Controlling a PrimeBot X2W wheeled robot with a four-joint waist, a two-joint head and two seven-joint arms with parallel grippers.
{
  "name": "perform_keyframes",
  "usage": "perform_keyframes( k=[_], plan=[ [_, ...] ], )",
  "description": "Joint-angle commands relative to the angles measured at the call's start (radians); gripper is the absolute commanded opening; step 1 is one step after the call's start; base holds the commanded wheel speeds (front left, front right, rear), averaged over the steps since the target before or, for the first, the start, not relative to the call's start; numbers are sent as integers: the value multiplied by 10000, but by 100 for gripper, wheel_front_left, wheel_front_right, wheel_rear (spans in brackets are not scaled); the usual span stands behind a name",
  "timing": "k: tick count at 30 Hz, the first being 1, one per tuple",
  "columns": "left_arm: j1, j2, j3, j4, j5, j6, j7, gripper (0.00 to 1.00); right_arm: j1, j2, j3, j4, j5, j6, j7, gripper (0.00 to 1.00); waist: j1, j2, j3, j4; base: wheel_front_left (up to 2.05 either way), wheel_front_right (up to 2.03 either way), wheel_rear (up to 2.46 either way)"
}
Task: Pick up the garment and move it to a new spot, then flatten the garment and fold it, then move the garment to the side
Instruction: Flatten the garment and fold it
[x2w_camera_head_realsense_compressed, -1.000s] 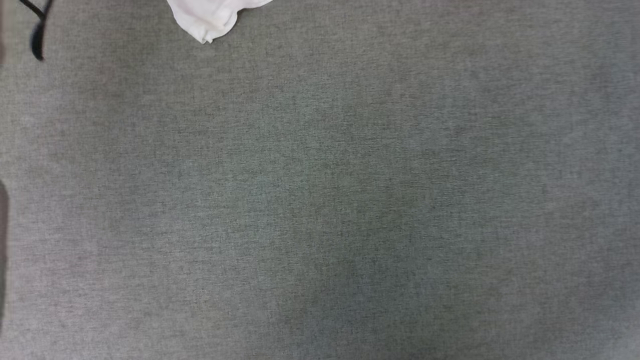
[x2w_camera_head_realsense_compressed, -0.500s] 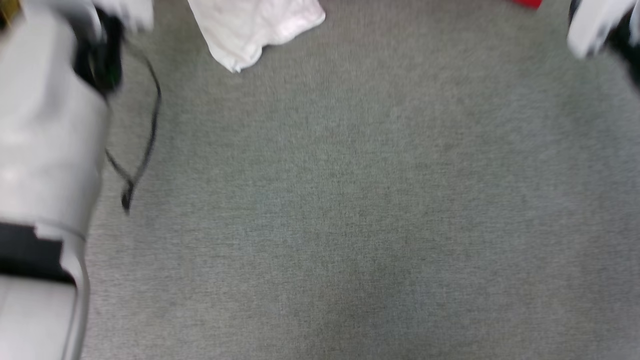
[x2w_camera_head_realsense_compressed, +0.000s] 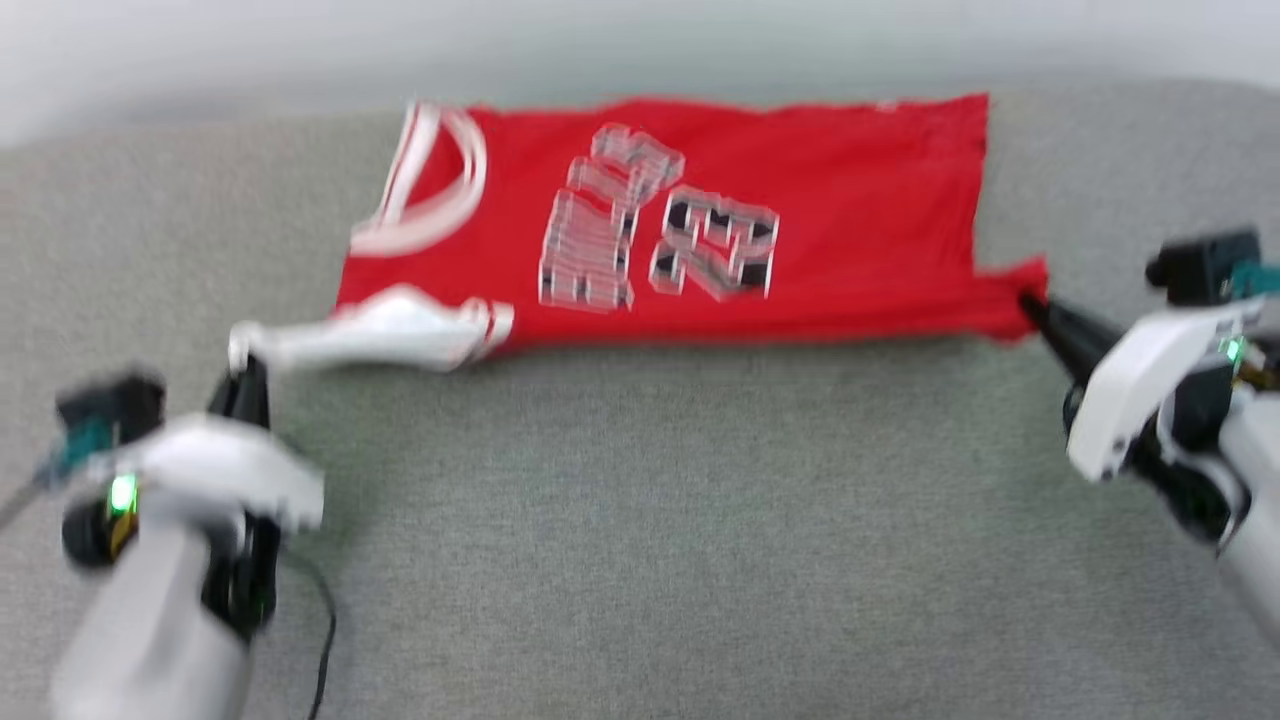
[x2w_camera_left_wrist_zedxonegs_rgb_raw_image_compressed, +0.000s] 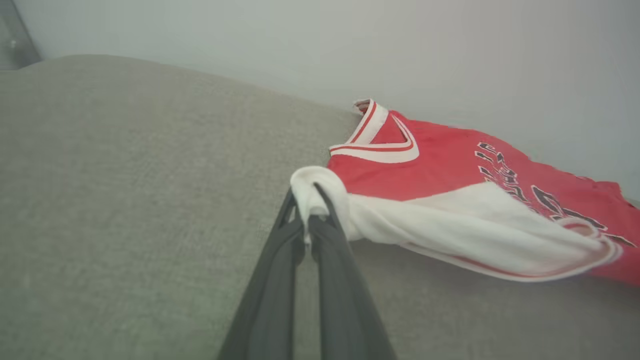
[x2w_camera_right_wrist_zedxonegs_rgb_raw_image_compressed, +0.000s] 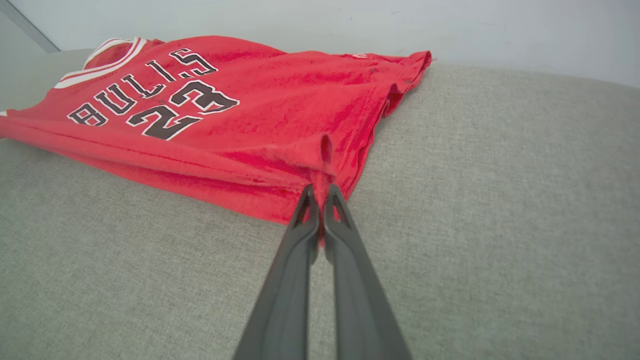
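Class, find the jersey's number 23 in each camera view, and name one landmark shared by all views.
Head view: number 23 is centre, upper half, on the garment.
Left wrist view: number 23 is far right, mid-height, above the white sleeve.
Right wrist view: number 23 is upper left.
Shared landmark: the striped collar, beside the lettering.

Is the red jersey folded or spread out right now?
Spread out: the garment lies lettering-up, left gripper pinching a white sleeve, right gripper the hem corner.
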Motion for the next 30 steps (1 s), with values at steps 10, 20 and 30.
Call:
perform_keyframes(
  k=[10, 20, 30],
  plan=[
    [5416, 515, 708, -4976, -502, 2302, 657, 0, 3279, -382, -1065, -633, 59, -24, -122, 0, 2, 0, -1299, -28, 0, 0, 0],
    [8200, 1116, 1057, -8482, -848, 3933, 1972, 0, 6156, -76, -2993, -1774, -491, -27, 809, 0, 2, 0, -1852, 136, 0, 0, 0],
    [6885, 1216, 591, -8956, -468, 3676, 2220, 0, 6381, 889, -4838, -3179, -1935, -21, 2337, 0, 2, 0, -1596, 140, 0, 0, 0]
  ],
)
